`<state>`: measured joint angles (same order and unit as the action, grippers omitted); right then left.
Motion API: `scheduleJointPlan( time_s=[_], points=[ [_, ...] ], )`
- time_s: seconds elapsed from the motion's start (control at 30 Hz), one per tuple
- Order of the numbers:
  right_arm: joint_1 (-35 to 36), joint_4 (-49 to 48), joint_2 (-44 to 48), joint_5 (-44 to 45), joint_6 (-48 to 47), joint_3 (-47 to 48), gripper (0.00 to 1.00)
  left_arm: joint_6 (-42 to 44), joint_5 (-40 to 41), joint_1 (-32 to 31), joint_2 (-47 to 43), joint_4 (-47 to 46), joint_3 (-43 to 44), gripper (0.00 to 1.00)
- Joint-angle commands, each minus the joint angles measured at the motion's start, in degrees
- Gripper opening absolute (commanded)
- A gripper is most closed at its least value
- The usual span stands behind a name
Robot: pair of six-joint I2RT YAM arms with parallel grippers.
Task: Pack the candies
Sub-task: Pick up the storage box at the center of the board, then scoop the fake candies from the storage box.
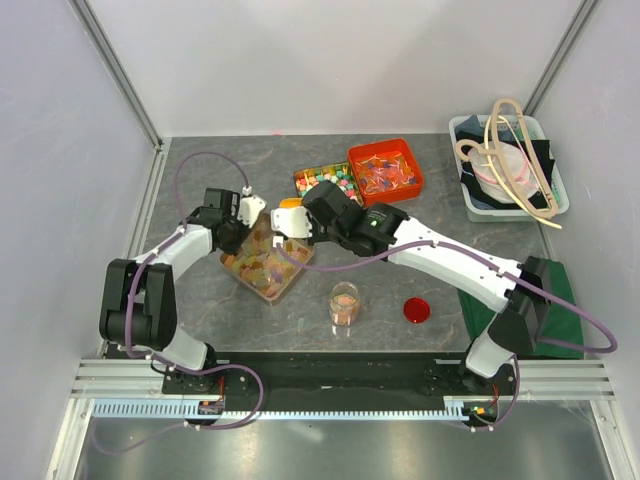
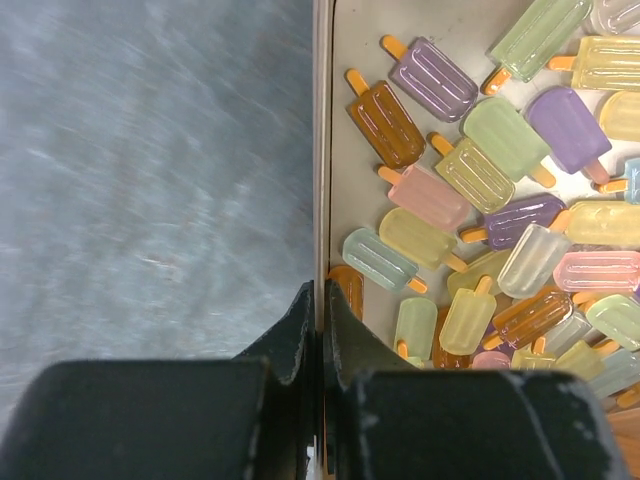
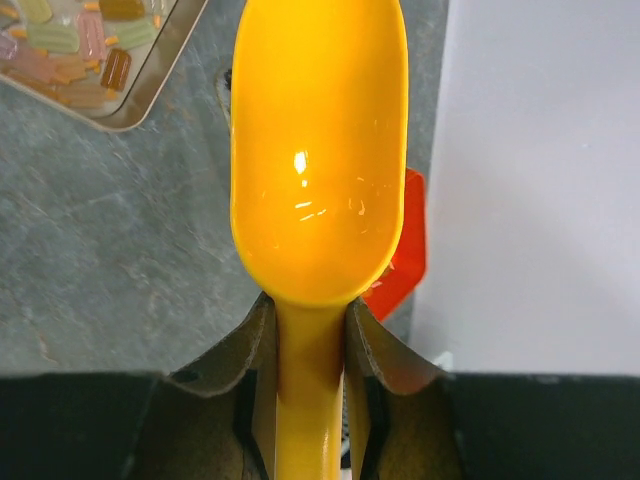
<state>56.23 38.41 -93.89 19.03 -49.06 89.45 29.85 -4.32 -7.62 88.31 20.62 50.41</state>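
— Start nearest the arm bases. What's waiting to be filled?
— A small clear jar (image 1: 345, 292) stands on the counter (image 2: 150, 200), partly filled. A red lid (image 1: 417, 310) lies near it on the right.
— And the candies?
— Farther in. The candies (image 2: 470, 175) are pastel ice-lolly shapes, heaped in a clear tray (image 2: 322, 150). The left hand (image 2: 322, 312) is clamped tight on the tray's side wall, with one finger inside and one outside.
— The right hand?
— The right hand (image 3: 308, 315) grips the handle of an orange scoop (image 3: 318, 150). The bowl is empty and hangs just beside the tray's corner, over the counter.
— So the step is loading the scoop. How is that done well?
— My judgement: hold the left grip firm so the tray can't skate. Bring the scoop's lip down low into the thick of the pile, push toward the pinned wall, then lift level. A modest load should suit the jar's mouth better than a heaped one.
— Anything beyond the tray?
— A box of bright cube sweets (image 1: 325, 180) and a red-orange tub (image 1: 414, 163) sit at the back — best left alone.
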Motion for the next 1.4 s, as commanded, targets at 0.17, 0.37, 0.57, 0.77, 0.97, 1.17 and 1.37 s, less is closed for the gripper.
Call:
scheduleJointPlan(
  time_s=[0.17, 0.37, 0.57, 0.77, 0.97, 1.17, 1.37],
  points=[
    [5.65, 2.9, -5.95, 14.27, -8.86, 3.89, 0.0, -3.3, 7.57, -0.82, -10.78, -19.91, 0.31, 0.02],
    [6.79, 2.81, -7.98, 14.81, -9.04, 5.56, 0.0, -3.57, 5.72, -1.08, -10.28, -20.98, -1.37, 0.02],
    [7.23, 1.85, -8.86, 15.34, -9.04, 6.61, 0.0, -3.39, 2.48, -1.08, -7.46, -18.52, -2.78, 0.02],
    [7.85, 0.88, -10.61, 18.76, -12.9, 7.05, 0.0, -4.62, 4.05, -1.26, -9.03, -22.53, -4.71, 0.02],
    [8.55, -0.97, -12.81, 21.05, -14.84, 8.2, 0.0, -7.43, 6.87, -1.26, -15.96, -26.77, -6.29, 0.02],
    [8.9, -2.46, -13.78, 22.63, -16.5, 6.79, 0.0, -7.09, 5.29, -1.26, -16.17, -26.6, -6.29, 0.02],
    [9.43, -5.28, -15.89, 28.08, -21.07, 6.09, 0.0, -3.4, -0.95, -1.96, -10.19, -18.26, -5.77, 0.02]
  ],
)
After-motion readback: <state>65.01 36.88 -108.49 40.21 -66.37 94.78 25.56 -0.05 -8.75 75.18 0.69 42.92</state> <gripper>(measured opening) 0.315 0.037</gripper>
